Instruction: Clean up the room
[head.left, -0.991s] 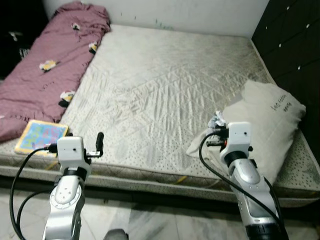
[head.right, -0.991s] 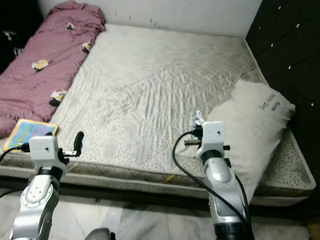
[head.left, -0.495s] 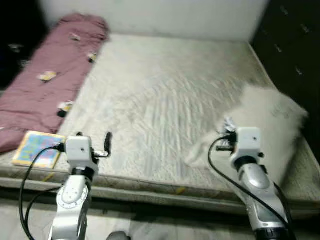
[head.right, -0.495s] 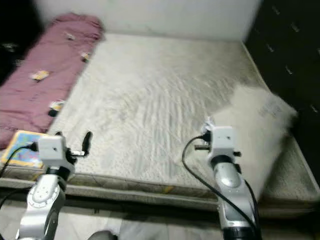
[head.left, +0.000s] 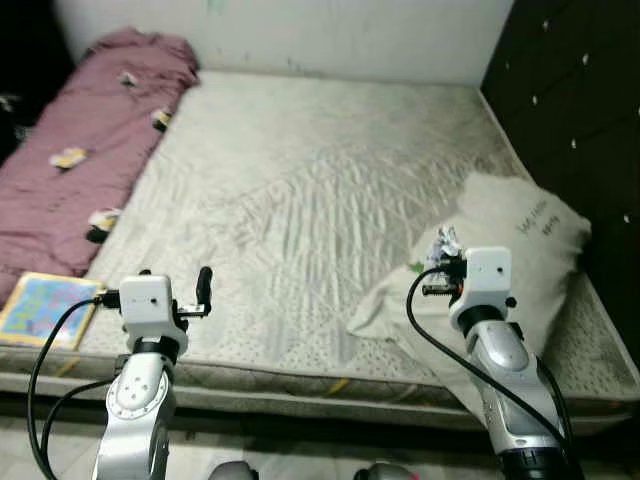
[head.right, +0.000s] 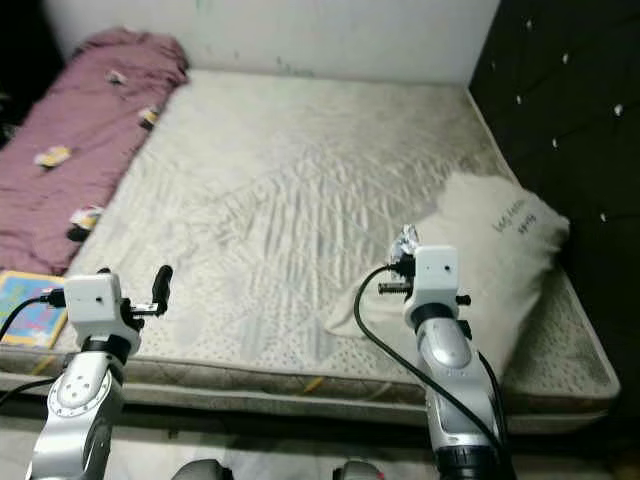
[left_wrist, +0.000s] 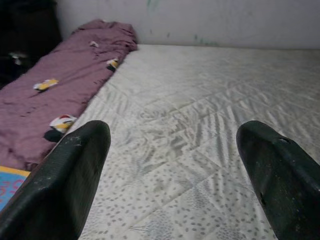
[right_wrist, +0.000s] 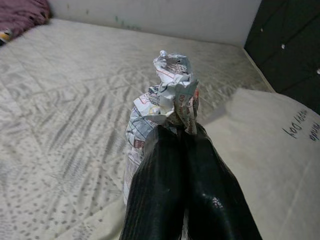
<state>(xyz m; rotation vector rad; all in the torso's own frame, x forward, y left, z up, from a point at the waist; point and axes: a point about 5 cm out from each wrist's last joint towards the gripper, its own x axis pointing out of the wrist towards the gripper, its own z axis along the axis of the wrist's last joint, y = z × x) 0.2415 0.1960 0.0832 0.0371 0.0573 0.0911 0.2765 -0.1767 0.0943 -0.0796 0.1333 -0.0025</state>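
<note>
Crumpled printed paper wad (right_wrist: 167, 97) is pinched in right gripper (right_wrist: 181, 135); cream pillow (head.left: 510, 240) just beyond. Left gripper (left_wrist: 175, 165) is held open above quilted beige mattress (head.left: 300, 190).

- The mattress (head.left: 300, 190) is creamy white with stitched lines and little grey dots.
- The blanket (head.left: 90, 130) is dusty purple-pink with small yellow, white and black pictures.
- The pillow (head.left: 520, 240) is cream with black writing.
- The book (head.left: 40, 308) is blue and yellow.
- The crumpled paper (right_wrist: 167, 100) is white with red print.
- The headboard (head.left: 580, 110) is black.
</note>
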